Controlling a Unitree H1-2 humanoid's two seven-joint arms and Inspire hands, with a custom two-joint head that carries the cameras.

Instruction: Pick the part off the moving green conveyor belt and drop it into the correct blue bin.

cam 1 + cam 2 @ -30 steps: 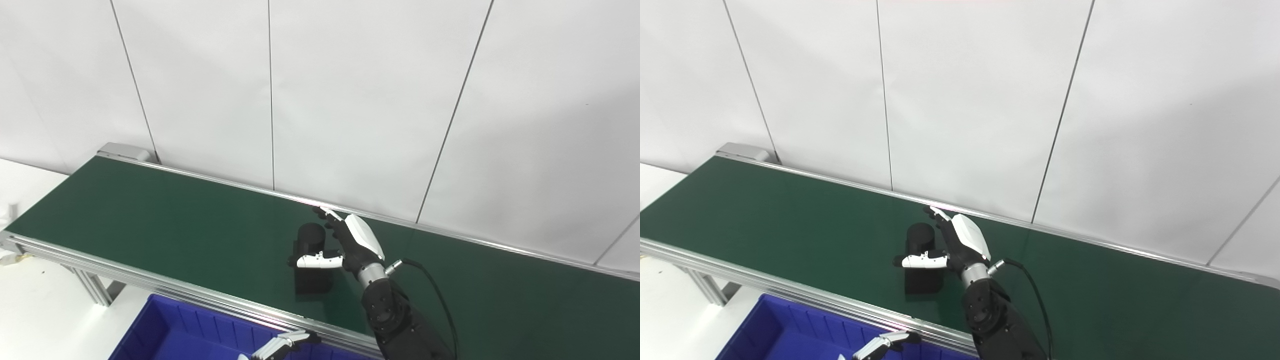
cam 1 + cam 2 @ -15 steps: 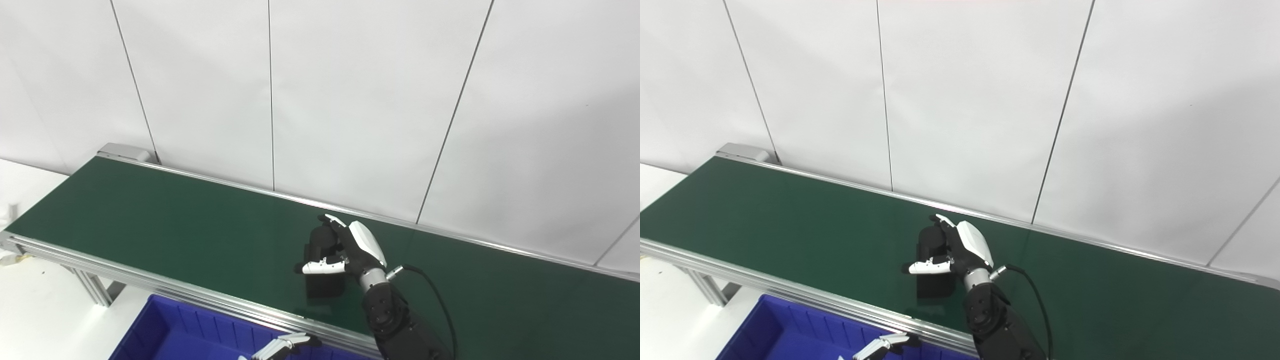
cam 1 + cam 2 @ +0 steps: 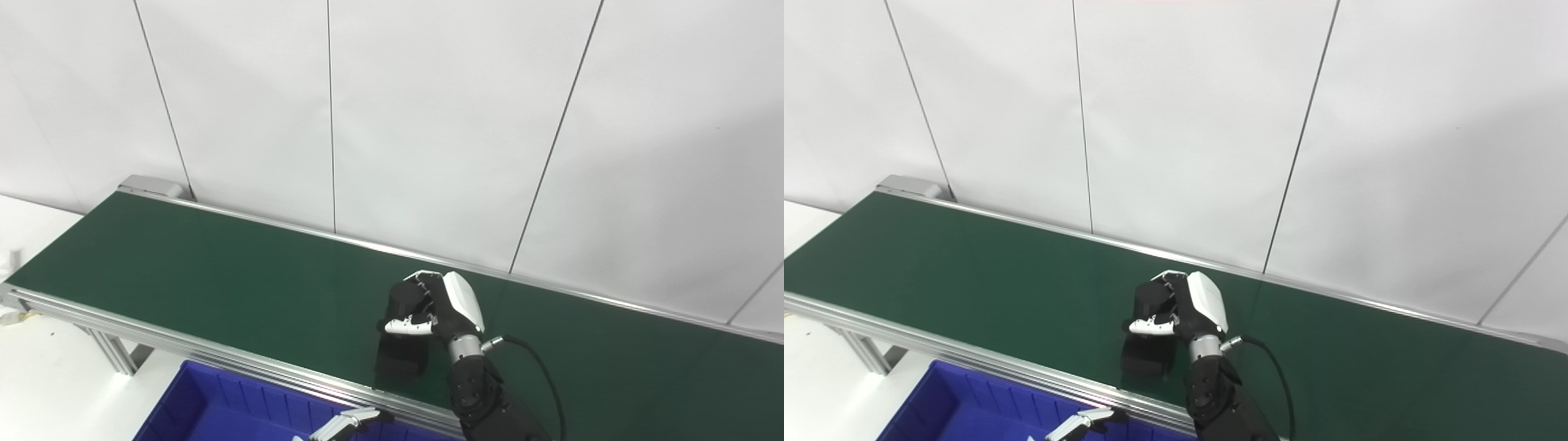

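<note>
The part (image 3: 405, 301) is a black block with a rounded piece on it. My right hand (image 3: 444, 306) is shut on it, fingers and thumb wrapped round it, while it still rests on the green conveyor belt (image 3: 184, 263). It shows in the right eye view too (image 3: 1151, 300). A blue bin (image 3: 226, 407) stands below the belt's near rail at the bottom left. Only the fingers of my left hand (image 3: 344, 424) show at the bottom edge over the bin, stretched out and holding nothing.
The belt runs from far left to near right between aluminium rails (image 3: 184, 349). A white panelled wall (image 3: 429, 122) stands right behind it. A white surface (image 3: 37, 380) lies to the left of the bin.
My right hand's fingers have closed round the black part. Hand and part have shifted a little to the right, the part still on the belt. The left hand has stayed still.
</note>
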